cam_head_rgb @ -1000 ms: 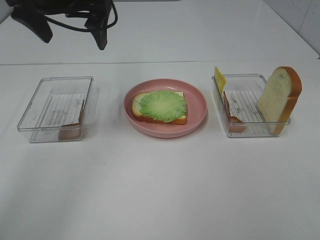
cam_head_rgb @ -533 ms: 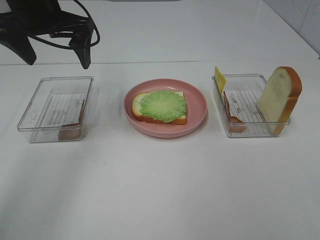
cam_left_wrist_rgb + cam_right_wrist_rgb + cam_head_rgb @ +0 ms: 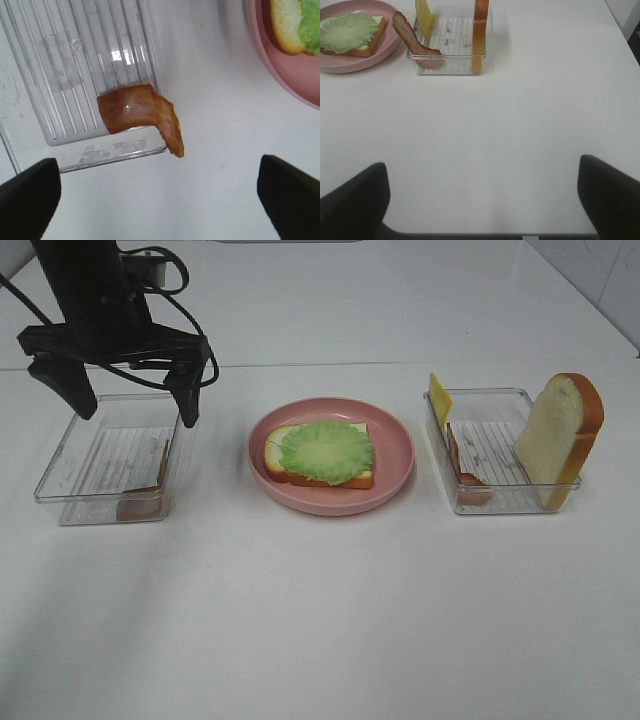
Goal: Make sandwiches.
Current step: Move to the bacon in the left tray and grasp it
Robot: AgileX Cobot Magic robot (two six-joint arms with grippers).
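On the pink plate point(image 3: 396, 452) lies one bread slice point(image 3: 283, 462) with a green lettuce leaf point(image 3: 327, 450) on top. My left gripper point(image 3: 125, 392) hangs open over the back of the left clear tray point(image 3: 112, 455), its fingers spread about as wide as the tray. A bacon strip point(image 3: 142, 114) lies curled over that tray's near corner, seen below the left gripper point(image 3: 157, 197). The right clear tray point(image 3: 492, 448) holds a yellow cheese slice point(image 3: 439, 397), a bacon strip point(image 3: 464, 476) and an upright bread slice point(image 3: 561, 435). My right gripper point(image 3: 480, 200) is open over bare table, well short of that tray.
The white table point(image 3: 320, 620) spreads in front of the trays and the plate. Its right edge point(image 3: 620, 25) runs past the right tray. Black cables trail from the left arm point(image 3: 90, 290) at the back left.
My left gripper has come down and forward from the back of the table to just over the left tray. Nothing else has moved.
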